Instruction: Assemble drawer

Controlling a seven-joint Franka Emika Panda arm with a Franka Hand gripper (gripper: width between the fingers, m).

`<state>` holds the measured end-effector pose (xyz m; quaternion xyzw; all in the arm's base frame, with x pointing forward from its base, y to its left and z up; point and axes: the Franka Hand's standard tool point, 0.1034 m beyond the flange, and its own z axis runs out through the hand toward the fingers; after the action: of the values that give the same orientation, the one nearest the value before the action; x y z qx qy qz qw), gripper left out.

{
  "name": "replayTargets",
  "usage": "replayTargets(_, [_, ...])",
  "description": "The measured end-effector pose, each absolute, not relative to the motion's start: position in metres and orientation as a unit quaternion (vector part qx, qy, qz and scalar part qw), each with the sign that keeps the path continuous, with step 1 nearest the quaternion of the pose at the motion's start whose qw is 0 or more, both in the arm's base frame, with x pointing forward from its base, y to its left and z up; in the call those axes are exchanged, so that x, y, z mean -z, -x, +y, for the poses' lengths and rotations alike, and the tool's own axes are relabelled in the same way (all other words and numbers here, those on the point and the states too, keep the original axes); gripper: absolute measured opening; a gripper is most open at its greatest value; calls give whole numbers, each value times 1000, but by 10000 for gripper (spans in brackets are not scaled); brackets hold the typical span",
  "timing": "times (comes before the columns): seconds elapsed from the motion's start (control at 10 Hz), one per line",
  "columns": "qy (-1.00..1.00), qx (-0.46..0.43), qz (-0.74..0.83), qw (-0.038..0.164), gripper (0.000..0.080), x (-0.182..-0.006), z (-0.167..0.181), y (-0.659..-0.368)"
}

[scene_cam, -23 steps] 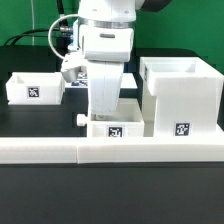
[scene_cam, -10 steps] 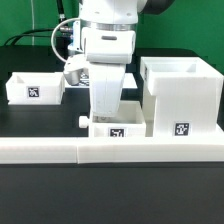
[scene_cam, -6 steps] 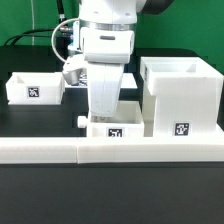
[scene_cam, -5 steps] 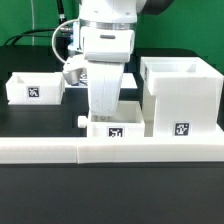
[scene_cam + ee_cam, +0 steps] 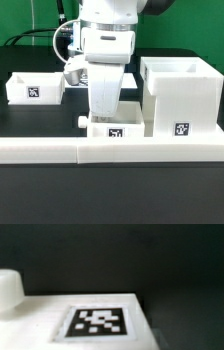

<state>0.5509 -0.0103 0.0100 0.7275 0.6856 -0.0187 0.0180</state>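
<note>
We see the white two-finger gripper (image 5: 108, 112) of the white robot arm (image 5: 105, 15) standing upright in the middle of the exterior view. Its lower end reaches down to the open top of a small white plastic knobbed tray (image 5: 130, 130), which sits just behind the long low white bar (image 5: 50, 150). The fingertips are hidden by the gripper's own body and the tray's wall, so we cannot tell whether the pincer is released or clenched, nor whether it grasps anything. This knobbed tray shows a square black-and-white tag (image 5: 115, 132) on its front wall and a small round white knob (image 5: 80, 120) sticking out on the exterior view's left. Just beside it, on the exterior view's right, stands the tall white boxy plastic housing (image 5: 180, 95), open at the top, with its own tag (image 5: 181, 129) low on the front. Whether tray and housing touch we cannot tell. A second small white tray (image 5: 35, 88), also tagged, rests on the black table (image 5: 110, 195) well apart on the exterior view's left. The wrist view is blurred: a flat white surface (image 5: 40, 308) bearing a tag (image 5: 98, 321) against a dark ground, with a rounded white shape (image 5: 8, 288) beside it that we cannot identify.
</note>
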Motion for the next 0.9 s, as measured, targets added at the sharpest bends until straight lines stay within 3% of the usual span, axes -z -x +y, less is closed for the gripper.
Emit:
replayTargets(0.3, [-725, 31, 688, 9, 42, -13, -5, -554])
replayTargets(0.9, [-723, 21, 690, 15, 42, -9, -1, -550])
